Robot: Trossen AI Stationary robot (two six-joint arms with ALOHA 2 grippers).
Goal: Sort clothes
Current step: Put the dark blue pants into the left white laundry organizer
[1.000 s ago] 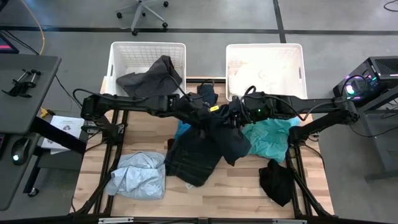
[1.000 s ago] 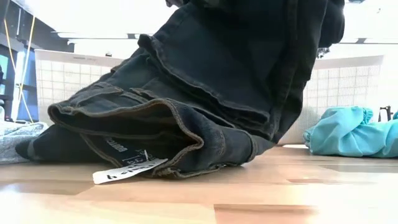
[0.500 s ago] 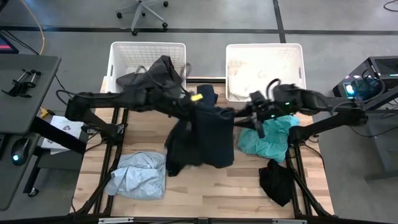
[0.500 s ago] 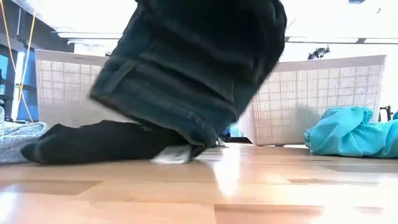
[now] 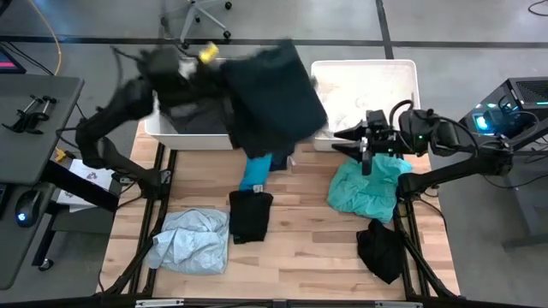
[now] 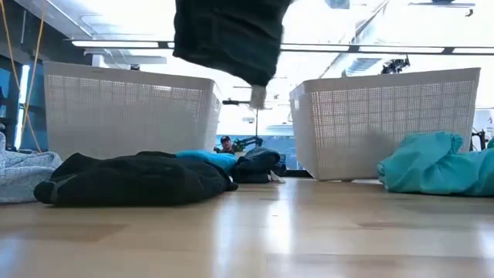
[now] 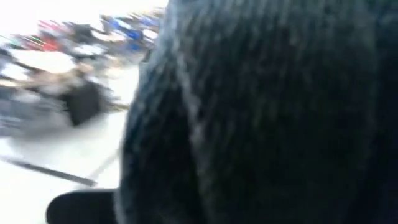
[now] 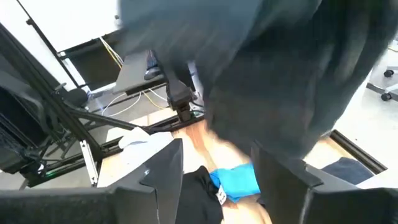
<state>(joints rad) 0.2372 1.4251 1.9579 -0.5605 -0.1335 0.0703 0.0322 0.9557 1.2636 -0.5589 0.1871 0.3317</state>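
The left gripper holds tight a big dark denim garment up high by the left white plastic basket, ready to drop it in, while the right gripper waits with fingers open near the right white basket.

- The left gripper has swung up from mid-table to above the left basket, carrying the dark jeans, which now hang clear of the table.
- The right gripper has let the jeans go and drawn back, fingers apart, over the teal garment.
- A black garment is uncovered.
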